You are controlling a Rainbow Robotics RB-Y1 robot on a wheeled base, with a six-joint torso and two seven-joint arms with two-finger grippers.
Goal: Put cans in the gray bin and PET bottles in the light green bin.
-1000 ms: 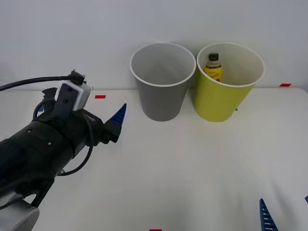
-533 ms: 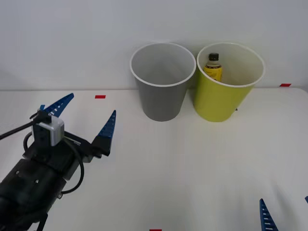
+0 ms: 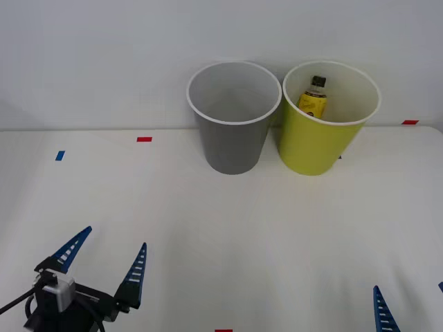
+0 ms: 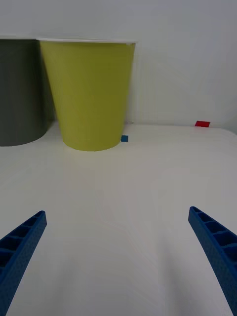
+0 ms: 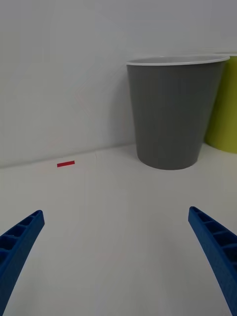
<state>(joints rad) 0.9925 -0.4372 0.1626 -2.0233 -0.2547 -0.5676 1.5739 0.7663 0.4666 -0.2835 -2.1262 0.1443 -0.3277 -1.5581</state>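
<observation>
The left gripper (image 3: 105,257) sat low at the near left of the white table (image 3: 228,235), blue fingers (image 5: 19,242) spread wide and holding nothing. The right gripper (image 4: 118,247) waited at the near right, fingers likewise apart and empty. The PET bottle (image 3: 313,97) leaned inside the light green bin (image 3: 322,149), which stood just beside the gray bin (image 3: 232,142). A careless reach toward either lightweight bucket could likely nudge or tip its neighbour.

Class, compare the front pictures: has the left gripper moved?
Yes. The left gripper, open, has drawn back toward the robot, away from the gray bin.
</observation>
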